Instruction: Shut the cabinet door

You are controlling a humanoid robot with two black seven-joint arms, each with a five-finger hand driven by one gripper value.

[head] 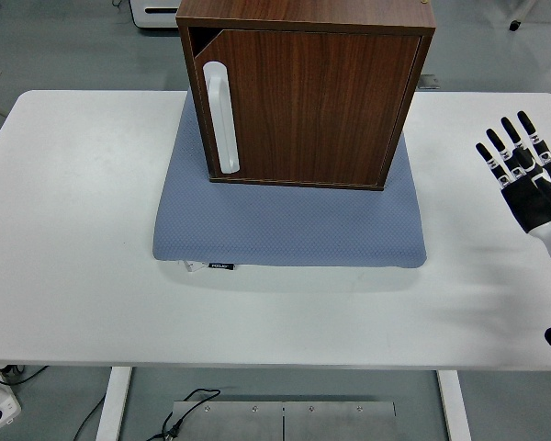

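A dark wood cabinet (303,92) stands on a blue-grey mat (289,225) at the back middle of the white table. Its door (312,106) lies almost flush with the front, with a small gap at the left side by the white handle (222,118). My right hand (525,170) is open with fingers spread, at the right edge of the table, well clear of the cabinet and holding nothing. My left arm does not show.
The white table (73,230) has bare surface left and right of the mat and along the near edge. A white appliance (156,11) stands on the floor behind the table. Cables (179,413) lie on the floor below.
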